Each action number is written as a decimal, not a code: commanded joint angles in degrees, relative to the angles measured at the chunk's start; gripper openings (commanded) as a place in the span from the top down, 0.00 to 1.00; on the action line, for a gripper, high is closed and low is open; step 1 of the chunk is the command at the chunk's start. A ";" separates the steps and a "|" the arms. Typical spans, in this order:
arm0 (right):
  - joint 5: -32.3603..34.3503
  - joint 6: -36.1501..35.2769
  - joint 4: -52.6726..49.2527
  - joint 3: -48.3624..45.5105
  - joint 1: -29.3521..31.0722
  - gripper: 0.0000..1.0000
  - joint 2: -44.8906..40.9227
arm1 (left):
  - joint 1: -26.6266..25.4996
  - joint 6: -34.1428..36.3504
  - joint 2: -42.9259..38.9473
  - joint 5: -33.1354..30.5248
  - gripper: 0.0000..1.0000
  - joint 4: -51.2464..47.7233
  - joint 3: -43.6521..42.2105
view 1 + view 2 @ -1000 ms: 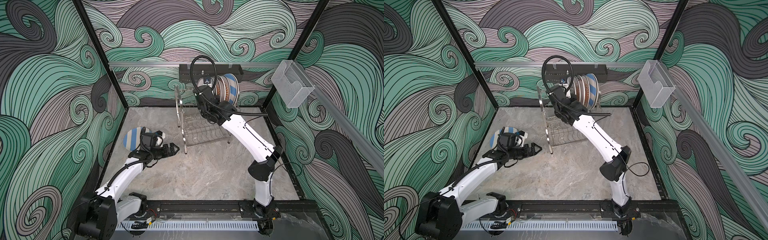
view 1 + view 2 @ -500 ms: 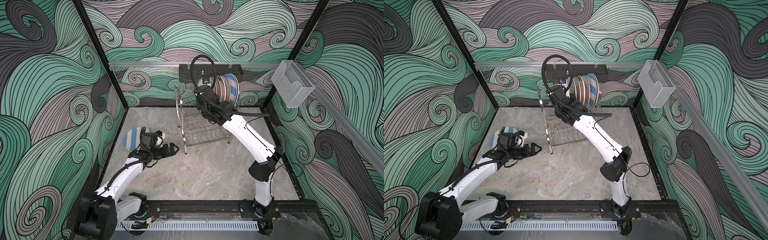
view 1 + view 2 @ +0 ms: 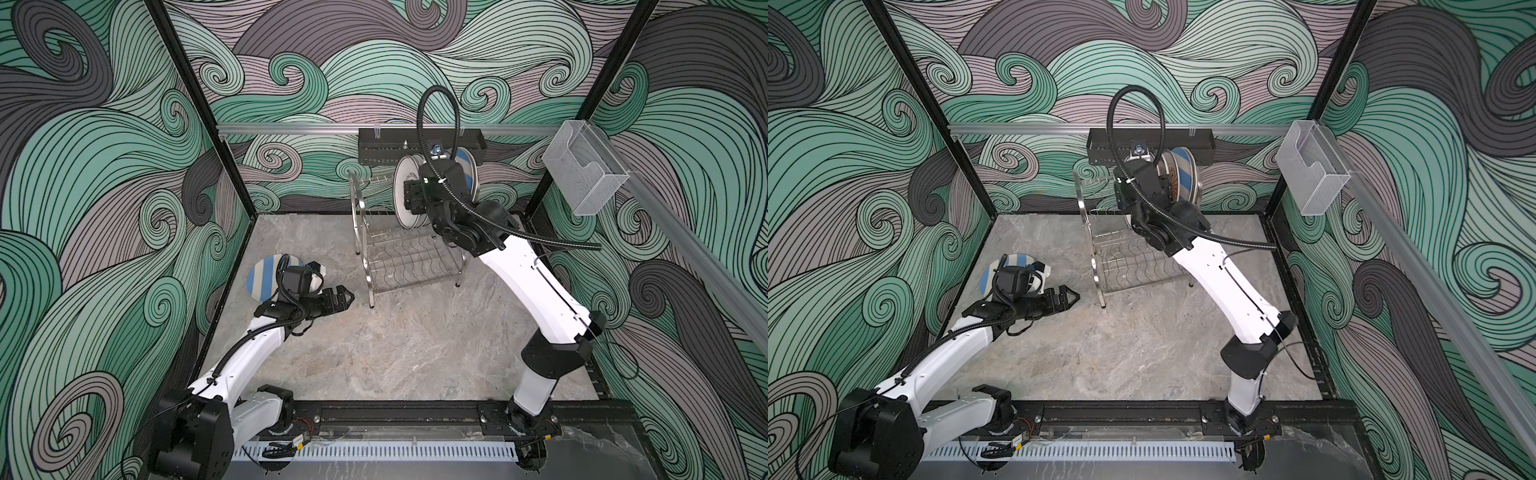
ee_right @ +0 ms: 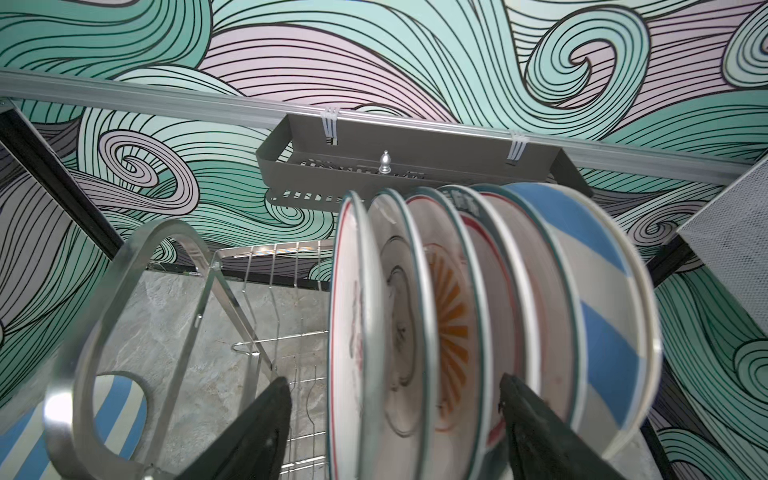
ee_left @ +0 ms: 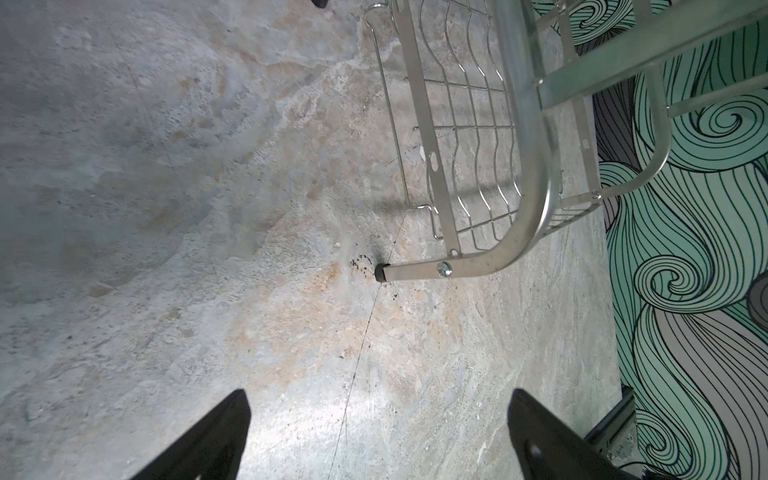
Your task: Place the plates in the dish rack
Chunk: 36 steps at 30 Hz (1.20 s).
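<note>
**Right arm** (image 3: pixel 536 291): It rises from its base at the near right edge of the bench (image 3: pixel 415 357) and bends at the elbow. From there it slants up and inward to the upper tier of the dish rack (image 3: pixel 415 259). The black wrist sits close against the row of plates (image 3: pixel 400 174) standing on edge there, and in both top views it hides much of that row.

**Right jaws:** Spread wide and gripping nothing. In the right wrist view the two black fingers (image 4: pixel 257 432) straddle the near end of the row. One finger stands clear of the outermost plate, with a gap showing. The other lies in front of a plate further along, and I cannot tell whether it touches.

**Plates in the rack:** At least six are upright and closely packed at the right end of the upper tier. The outermost is white with a thin coloured rim. An orange sunburst plate sits a few places in, and a blue-and-white striped one is at the far end.

**Left arm** (image 3: pixel 245 361): Its elbow is raised high at the near left corner, with the forearm sloping down to the wrist, well above the bench. The wrist points toward the rack's near front foot (image 5: pixel 380 272).

**Left jaws:** Wide open, with nothing between them and bare bench beneath. They stop short of the rack's foot.

**Loose item:** One striped plate (image 3: pixel 262 278) lies flat on the bench just behind the left wrist. The wrist camera partly hides it, and it lies apart from the rack.
</note>
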 commanded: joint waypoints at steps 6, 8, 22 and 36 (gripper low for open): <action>-28.11 -5.96 2.70 -22.07 -2.02 0.12 -22.45 | 1.08 2.15 -1.84 -10.00 0.02 -2.72 4.39; -33.33 -5.95 4.38 -29.27 -1.99 0.12 -28.34 | 1.16 2.86 -1.58 -13.25 0.01 -2.54 5.89; -52.80 0.06 16.96 -75.95 -1.86 0.14 -55.65 | 7.12 8.05 14.31 -28.64 0.01 -3.40 18.52; -54.60 1.76 23.55 -88.72 -1.86 0.13 -59.01 | 16.38 6.11 36.48 -16.14 0.01 -6.16 28.45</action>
